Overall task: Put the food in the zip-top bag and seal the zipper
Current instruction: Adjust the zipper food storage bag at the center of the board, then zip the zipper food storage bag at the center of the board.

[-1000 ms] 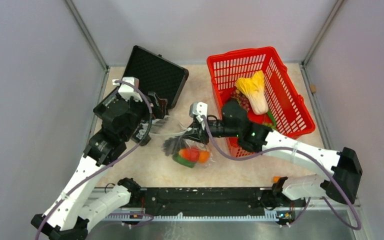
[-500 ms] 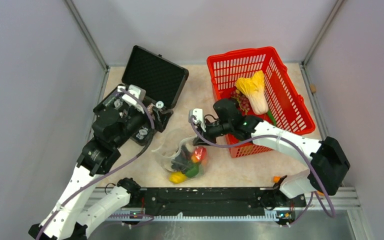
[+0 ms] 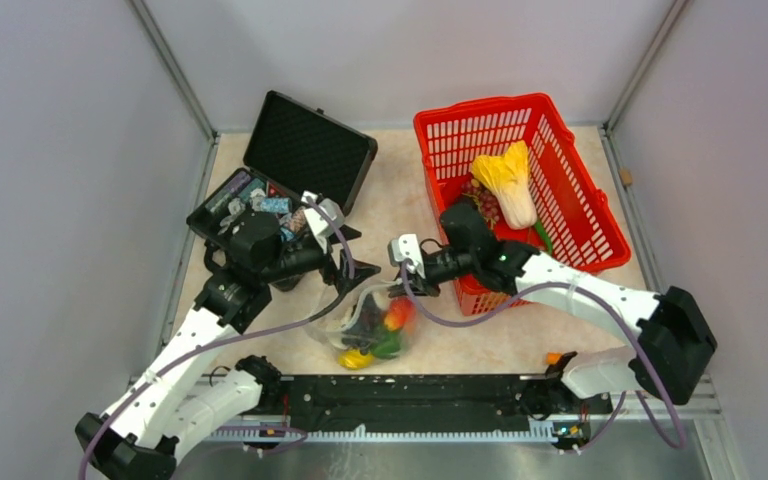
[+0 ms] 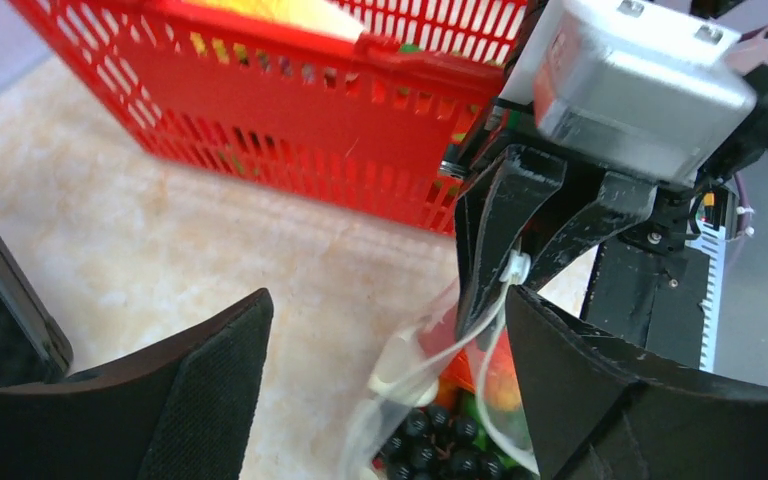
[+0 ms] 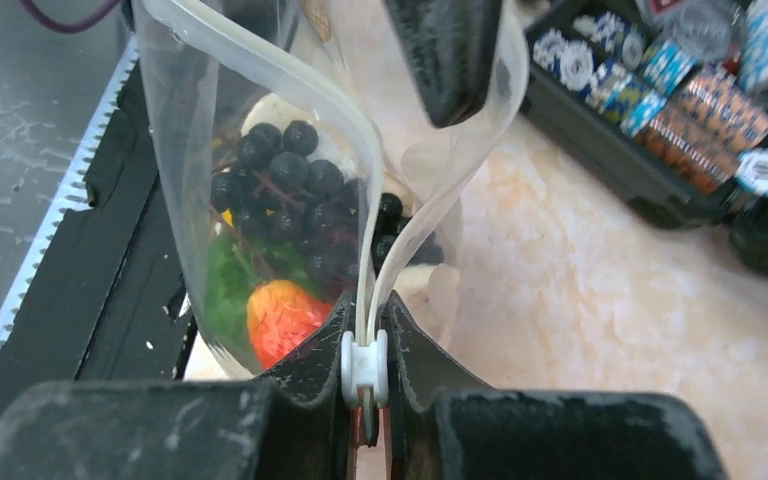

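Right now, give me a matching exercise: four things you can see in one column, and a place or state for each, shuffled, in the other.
Column one:
1. cabbage
2. red fruit
3. left end effector
4. right end effector

Column two:
A. shut on the zipper
B. in the basket
C. open
D. in the bag

Pairs: 1-B, 2-D, 3-C, 4-A
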Motion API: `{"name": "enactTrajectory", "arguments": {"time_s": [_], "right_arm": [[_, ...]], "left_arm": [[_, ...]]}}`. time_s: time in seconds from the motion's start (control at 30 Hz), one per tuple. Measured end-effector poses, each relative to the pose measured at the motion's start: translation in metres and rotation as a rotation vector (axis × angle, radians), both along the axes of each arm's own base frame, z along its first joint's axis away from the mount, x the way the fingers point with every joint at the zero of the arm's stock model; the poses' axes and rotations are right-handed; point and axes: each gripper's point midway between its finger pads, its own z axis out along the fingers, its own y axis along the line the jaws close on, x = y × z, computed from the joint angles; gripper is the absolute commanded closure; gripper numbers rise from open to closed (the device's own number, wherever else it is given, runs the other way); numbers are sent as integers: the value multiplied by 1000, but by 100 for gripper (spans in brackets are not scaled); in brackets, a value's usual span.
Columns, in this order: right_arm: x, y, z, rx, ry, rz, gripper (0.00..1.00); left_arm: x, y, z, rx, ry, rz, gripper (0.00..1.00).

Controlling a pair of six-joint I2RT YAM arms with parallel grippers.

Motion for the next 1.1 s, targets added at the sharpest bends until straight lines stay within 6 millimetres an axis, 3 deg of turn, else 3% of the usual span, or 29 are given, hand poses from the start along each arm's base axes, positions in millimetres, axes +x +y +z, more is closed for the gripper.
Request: {"name": "enactTrajectory", "arguments": {"time_s": [0.1,0.23,0.37,0.53,0.73,0.8,0.9,1.1], "right_arm": [[-8,-4,14,49,-47,36,100],[-15,-7,28,105,-107,79,100],[-17,-8,27,122,-127,83,100],[-16,-7,28,133,-129,78,100],[-15,-6,30,136,-116,68,100],[-15,-6,30,136,-116,68,100],[-15,-6,30,135,-115,68,100],[-13,-7,29,130,-121,55,100]], "left_arm": [[-7,-4,12,-27,-55,-54,25],[-16,-11,21,-54,-94,-121,24],[-26,-21,16,-56,-104,-175,15],[-36,-34,10,-37,-106,-232,12],[-40,-42,-16,52,-71,-261,13],[-40,-43,-22,78,-74,-259,20],[-37,-42,-29,128,-73,-248,39],[-32,-39,-31,199,-76,-226,66]]}}
